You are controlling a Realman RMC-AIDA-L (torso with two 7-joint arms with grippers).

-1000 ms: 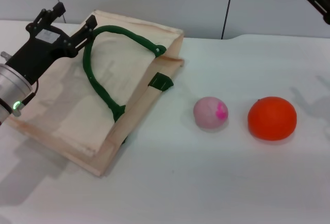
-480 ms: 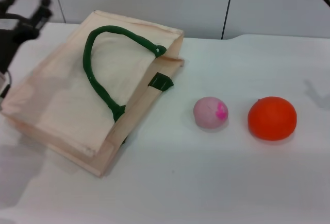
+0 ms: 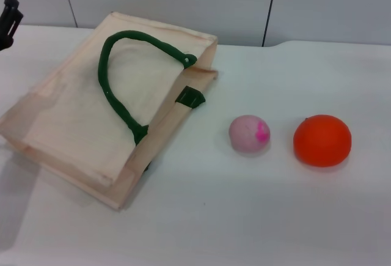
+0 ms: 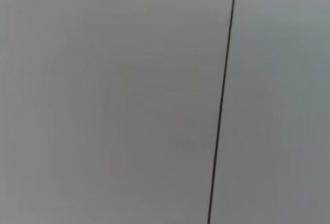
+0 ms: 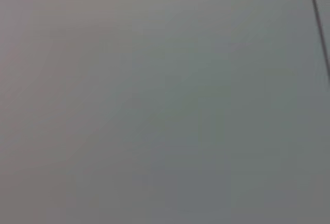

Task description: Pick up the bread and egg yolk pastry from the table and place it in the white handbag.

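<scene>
The white handbag (image 3: 91, 116) lies flat on the left half of the table in the head view, its dark green handle (image 3: 119, 76) looped across the top face. Neither the bread nor the egg yolk pastry shows in any view. Only a dark tip of my left gripper (image 3: 8, 16) shows at the far left edge, above and left of the bag, touching nothing. My right gripper is out of view. Both wrist views show only a plain grey wall with a dark seam.
A pink ball with a magenta spot (image 3: 249, 134) sits right of the bag. A smooth orange ball (image 3: 322, 140) lies further right. The white table (image 3: 244, 217) runs back to grey wall panels.
My left arm has pulled back up and to the left, off the bag, until only its tip shows. The right gripper has left the top right corner. The bag and balls have not moved.
</scene>
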